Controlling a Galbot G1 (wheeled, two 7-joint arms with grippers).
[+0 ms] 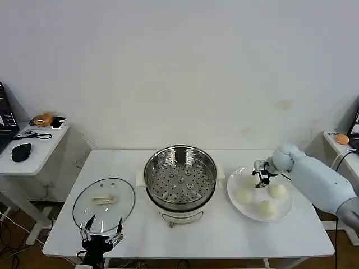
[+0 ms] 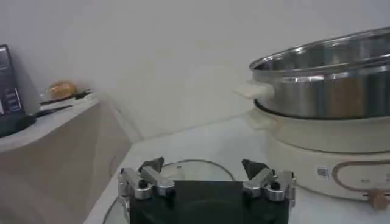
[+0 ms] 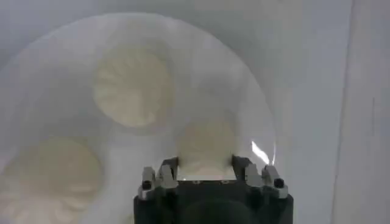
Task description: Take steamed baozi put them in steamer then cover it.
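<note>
Four steamed baozi (image 1: 245, 195) sit on a white plate (image 1: 284, 210) right of the steamer (image 1: 180, 176). The right claw (image 3: 205, 164) grips one bun. The left claw (image 1: 101, 233) hangs open at the cover's (image 1: 104, 203) near edge. White counter (image 1: 224, 235), white wall (image 1: 185, 67).

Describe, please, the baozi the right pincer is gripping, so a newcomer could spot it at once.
Start at the steel steamer mid-table; the white plate sits to its right, holding four baozi. The right pincer has closed around the target baozi, at the plate's far edge nearest the steamer. Unlike the other three, it lies partly hidden beneath the pincer.
</note>
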